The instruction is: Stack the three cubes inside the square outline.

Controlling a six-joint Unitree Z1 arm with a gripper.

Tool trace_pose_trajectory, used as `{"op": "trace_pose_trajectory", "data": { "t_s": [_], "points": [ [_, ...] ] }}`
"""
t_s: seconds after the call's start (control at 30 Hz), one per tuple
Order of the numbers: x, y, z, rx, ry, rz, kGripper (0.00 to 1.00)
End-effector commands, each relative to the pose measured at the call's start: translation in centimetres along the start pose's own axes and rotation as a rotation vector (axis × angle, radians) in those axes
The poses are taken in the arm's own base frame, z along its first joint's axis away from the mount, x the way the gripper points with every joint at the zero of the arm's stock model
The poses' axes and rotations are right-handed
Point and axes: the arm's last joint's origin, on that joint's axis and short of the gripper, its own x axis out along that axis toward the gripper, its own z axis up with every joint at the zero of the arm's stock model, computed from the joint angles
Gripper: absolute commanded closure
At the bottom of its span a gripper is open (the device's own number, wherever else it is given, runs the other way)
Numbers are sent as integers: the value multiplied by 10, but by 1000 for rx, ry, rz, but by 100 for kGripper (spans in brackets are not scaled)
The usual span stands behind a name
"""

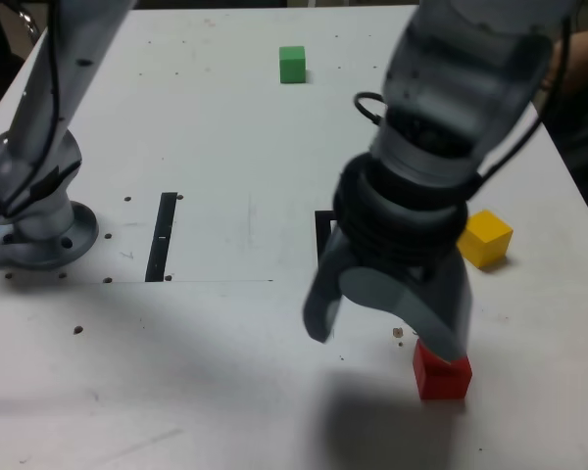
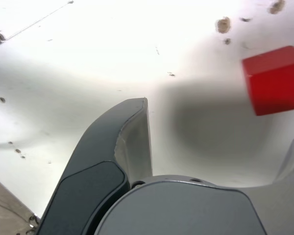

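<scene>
My gripper [image 1: 384, 333] hangs open low over the table's near side, jaws spread wide with nothing between them. The red cube [image 1: 441, 374] sits on the table just under the finger on the exterior view's right, its top partly covered by that finger. In the wrist view the red cube [image 2: 275, 79] lies ahead of the open gripper [image 2: 225, 120], off toward one finger. The yellow cube [image 1: 485, 237] rests to the exterior view's right of the arm. The green cube [image 1: 292, 64] stands far back. Only a corner of the square outline [image 1: 323, 230] shows behind the gripper.
A thin black strip [image 1: 163, 235] lies on the white table left of centre in the exterior view. The arm's grey base [image 1: 39, 220] is bolted at the left edge. Small screw holes and specks dot the tabletop [image 1: 225, 372].
</scene>
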Motion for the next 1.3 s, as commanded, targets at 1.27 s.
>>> {"op": "trace_pose_trajectory", "data": {
  "t_s": [1.27],
  "points": [
    [19, 11, 36, -272, 21, -46, 0]
  ]
}}
